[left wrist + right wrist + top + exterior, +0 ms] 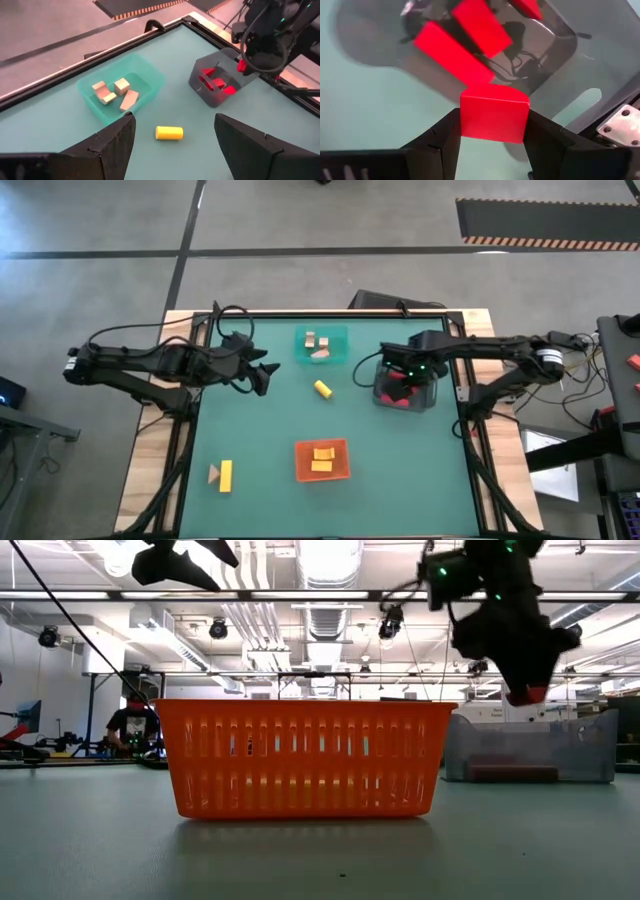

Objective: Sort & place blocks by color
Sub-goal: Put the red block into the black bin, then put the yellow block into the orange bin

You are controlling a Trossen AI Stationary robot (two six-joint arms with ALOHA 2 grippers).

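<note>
From above, the green tabletop (pixel 260 440) carries a teal tray (pixel 321 346) with tan blocks (pixel 318 346), an orange tray (pixel 322 460) with yellow blocks (pixel 322 459), and a grey tray (pixel 405 387) with red blocks (pixel 400 392). The right gripper (pixel 398 372) hangs over the grey tray. The left gripper (pixel 262 372) waits left of the teal tray. A yellow cylinder (pixel 323 389) lies between trays; a yellow bar (pixel 226 475) and tan wedge (pixel 213 473) sit near the front left.

Bright, even light from ceiling strips (pixel 325 560), glaring white in the low view. Soft shadows under the trays; nearest red block (pixel 493 114) slightly blurred.
</note>
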